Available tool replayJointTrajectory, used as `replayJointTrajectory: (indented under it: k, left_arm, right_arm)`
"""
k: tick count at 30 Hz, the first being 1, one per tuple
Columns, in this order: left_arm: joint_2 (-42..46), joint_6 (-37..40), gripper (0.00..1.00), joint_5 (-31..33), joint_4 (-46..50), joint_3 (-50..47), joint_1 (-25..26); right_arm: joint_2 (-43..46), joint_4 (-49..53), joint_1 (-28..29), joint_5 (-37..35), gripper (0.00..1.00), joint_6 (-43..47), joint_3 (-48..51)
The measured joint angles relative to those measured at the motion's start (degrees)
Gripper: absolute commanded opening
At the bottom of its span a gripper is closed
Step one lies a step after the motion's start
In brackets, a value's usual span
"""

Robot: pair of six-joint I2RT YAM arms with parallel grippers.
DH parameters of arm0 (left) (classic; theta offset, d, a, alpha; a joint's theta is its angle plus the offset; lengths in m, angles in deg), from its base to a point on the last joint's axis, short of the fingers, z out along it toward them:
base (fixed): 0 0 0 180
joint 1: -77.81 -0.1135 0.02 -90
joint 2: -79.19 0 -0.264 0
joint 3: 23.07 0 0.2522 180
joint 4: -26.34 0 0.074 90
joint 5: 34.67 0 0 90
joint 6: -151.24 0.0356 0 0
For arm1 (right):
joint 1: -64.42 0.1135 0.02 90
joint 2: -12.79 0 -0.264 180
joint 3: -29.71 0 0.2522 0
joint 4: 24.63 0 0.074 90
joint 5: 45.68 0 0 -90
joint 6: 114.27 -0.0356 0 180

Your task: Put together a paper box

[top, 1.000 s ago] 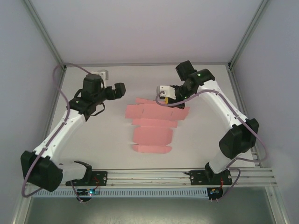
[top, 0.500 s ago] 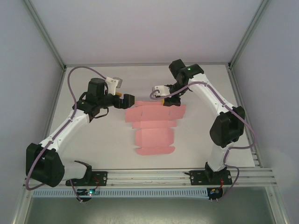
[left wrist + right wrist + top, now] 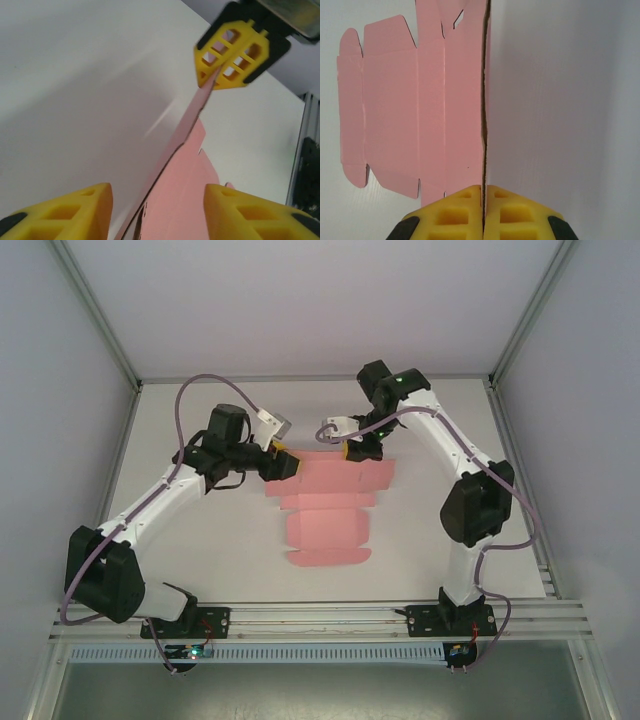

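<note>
under and between the two end effectors, the white counter (image 3: 200,550) carries the paper box (image 3: 328,525), a pink die-cut sheet. most of the sheet lies flat, reaching from the end effectors toward the arm bases. its far flap (image 3: 186,122) is lifted off the counter and stands on edge, running from one end effector to the other.

the right end effector (image 3: 350,450) is at the right end of that flap. in the right wrist view its yellow fingers (image 3: 457,210) are pressed together on the thin card edge, with no gap showing, and the flat panels spread out to the left of the clamped edge. the left wrist view shows the same end effector (image 3: 235,55) pinching the top of the flap.

the left end effector (image 3: 283,462) is at the left end of the flap, low over the sheet's far left corner. its jaws are about half open: in the left wrist view the raised flap passes up through the gap between the two yellow fingers (image 3: 60,212), and neither finger is seen touching it, so it has hold of nothing.
</note>
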Motion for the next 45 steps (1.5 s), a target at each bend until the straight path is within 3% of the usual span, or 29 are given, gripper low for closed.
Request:
replayJointTrajectory:
  k: [5, 10, 21, 29, 37, 38, 39, 40, 42, 43, 45]
  left_arm:
    - [-1.42, 2.16, 0.41, 2.67, 1.46, 2.43, 2.21]
    - [-2.34, 4.42, 0.21, 9.11, 3.89, 4.63, 4.26]
    - [-3.02, 4.85, 0.2, 25.14, 6.43, 7.3, 9.14]
    - [-10.23, 2.91, 0.04, 37.24, 10.84, 16.09, 10.45]
    - [-18.73, -0.55, 0.06, 40.65, 17.66, 25.77, 10.58]
    - [-19.21, -0.87, 0.1, 40.63, 18.16, 26.47, 10.6]
    - [-19.56, -1.16, 0.23, 40.57, 18.64, 27.02, 10.6]
    - [-19.74, -1.46, 0.42, 40.54, 19.08, 27.39, 10.6]
    - [-19.71, -1.84, 0.65, 40.63, 19.58, 27.43, 10.6]
    - [-19.69, -1.9, 0.72, 40.74, 19.58, 27.41, 10.62]
    - [-19.12, -2.27, 0.75, 41.53, 19.21, 26.25, 10.69]
  right_arm:
    - [-1.44, 1.03, 0.2, 0.02, 0.0, -0.2, -0.9]
    - [-1.64, 1.36, 0.35, 0.0, 0.0, -0.98, -0.92]
    - [-1.66, -1.01, 0.37, -0.74, 0.0, -6.93, -1.03]
    - [-1.62, -8.96, 1.88, -4.85, 0.0, -14.58, 0.42]
    - [0.24, -16.63, 2.14, -7.37, 0.0, -19.5, 6.67]
    - [0.57, -17.11, 2.14, -7.58, 0.0, -19.65, 7.21]
    - [0.83, -17.53, 2.14, -7.74, 0.0, -19.76, 7.65]
    - [1.16, -18.03, 2.14, -7.93, 0.0, -19.8, 8.13]
    - [1.6, -18.21, 2.12, -8.11, 0.0, -19.71, 8.83]
    - [1.79, -18.43, 2.12, -7.91, 0.0, -19.61, 9.31]
    - [2.14, -18.58, 2.03, -6.93, 0.0, -19.3, 10.05]
